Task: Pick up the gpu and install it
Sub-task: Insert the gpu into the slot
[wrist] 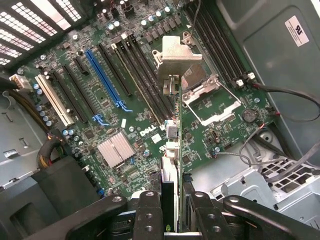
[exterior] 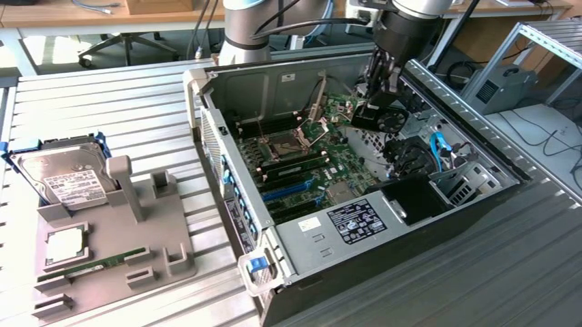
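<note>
Black fingers (wrist: 150, 212) sit closest to the lens. The gripper (wrist: 170, 205) is clamped at a middling width on the gpu (wrist: 171, 132). The card runs edge-on away from the fingertips and ends in its silvery bracket (wrist: 176, 56).

Beneath everything spreads the slatted metal table (exterior: 118, 116). On it lies the open computer case (exterior: 318, 235), and the arm (exterior: 409, 20) reaches down into it so that the gripper and card are inside its walls. Directly below the gripper lies the motherboard (wrist: 115, 100); whether the card's lower edge touches it cannot be told.

Well away from the gripper, toward the exterior view's left, a grey holder (exterior: 173, 262) rests on the table. A hard drive (exterior: 68, 180) with a white label leans in it.

Back on the board, the CPU socket (wrist: 212, 102) lies just beside the card on one side. A ribbed silver heatsink (wrist: 116, 149) lies near it on the other. A long blue slot (wrist: 105, 75) runs farther out on the heatsink's side. A green memory stick (exterior: 100, 262) lies flat in the holder, far from the gripper.
</note>
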Controlling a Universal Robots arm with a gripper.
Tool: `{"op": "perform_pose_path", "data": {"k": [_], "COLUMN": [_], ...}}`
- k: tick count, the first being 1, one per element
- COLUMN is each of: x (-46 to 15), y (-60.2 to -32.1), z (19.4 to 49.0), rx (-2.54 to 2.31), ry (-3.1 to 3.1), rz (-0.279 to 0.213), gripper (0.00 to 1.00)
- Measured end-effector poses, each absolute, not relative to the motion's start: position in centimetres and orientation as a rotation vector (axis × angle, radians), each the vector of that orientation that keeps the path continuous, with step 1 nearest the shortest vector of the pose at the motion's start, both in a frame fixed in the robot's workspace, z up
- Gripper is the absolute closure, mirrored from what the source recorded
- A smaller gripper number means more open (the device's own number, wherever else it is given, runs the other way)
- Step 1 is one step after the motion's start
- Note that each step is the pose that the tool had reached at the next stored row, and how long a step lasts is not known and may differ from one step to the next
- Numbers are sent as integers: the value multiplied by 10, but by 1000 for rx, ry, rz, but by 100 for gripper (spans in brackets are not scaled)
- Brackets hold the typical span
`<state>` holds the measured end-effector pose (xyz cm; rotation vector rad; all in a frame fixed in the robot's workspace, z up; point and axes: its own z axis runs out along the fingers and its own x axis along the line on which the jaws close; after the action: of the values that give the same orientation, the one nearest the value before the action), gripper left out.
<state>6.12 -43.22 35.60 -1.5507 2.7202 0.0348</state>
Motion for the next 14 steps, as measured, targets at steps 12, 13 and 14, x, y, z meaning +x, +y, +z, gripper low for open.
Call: {"op": "perform_pose_path", "data": {"k": [12,13,14], "x": [61,61,61], "y": [-432,-432,-432], "z": [356,356,356], "rx": [-1596,-1599,-1602], "ry": [2695,2693,2691], "rz": [35,35,35], "gripper": [73,73,73]}}
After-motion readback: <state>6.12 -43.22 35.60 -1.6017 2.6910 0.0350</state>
